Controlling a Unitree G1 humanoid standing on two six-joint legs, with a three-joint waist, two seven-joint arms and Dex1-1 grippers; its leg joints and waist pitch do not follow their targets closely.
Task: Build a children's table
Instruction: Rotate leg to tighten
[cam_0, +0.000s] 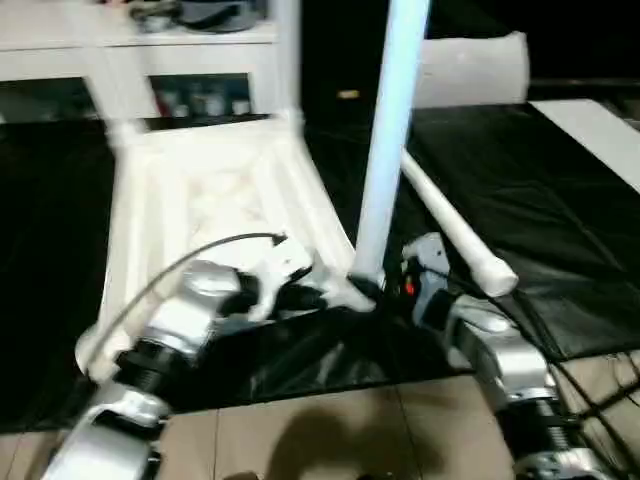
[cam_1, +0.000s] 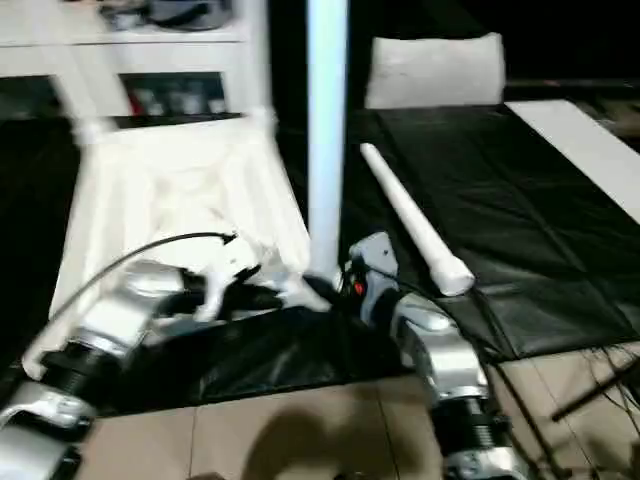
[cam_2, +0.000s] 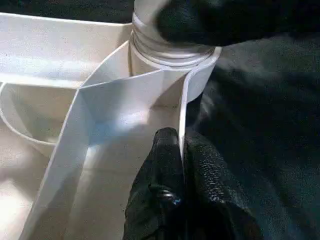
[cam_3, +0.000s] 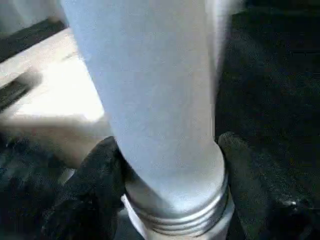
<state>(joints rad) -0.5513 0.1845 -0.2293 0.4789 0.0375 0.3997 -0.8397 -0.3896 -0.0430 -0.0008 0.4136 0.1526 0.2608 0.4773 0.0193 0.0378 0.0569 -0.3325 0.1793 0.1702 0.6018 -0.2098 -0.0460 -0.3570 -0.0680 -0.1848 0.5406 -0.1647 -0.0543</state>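
Right gripper (cam_3: 170, 165) has its 2 black fingers (cam_3: 92, 182) set on either side of the upright leg (cam_0: 392, 130), just above its threaded foot at the corner socket (cam_2: 197, 75). Left gripper (cam_2: 181, 150) is pinched shut on a thin rib of the table top (cam_0: 215, 205), beside that socket. Top lies underside up, white and ribbed. 1 loose leg (cam_0: 455, 235) lies just beside it on black sheeting (cam_0: 540, 200). Behind stands a white cabinet (cam_0: 130, 60).
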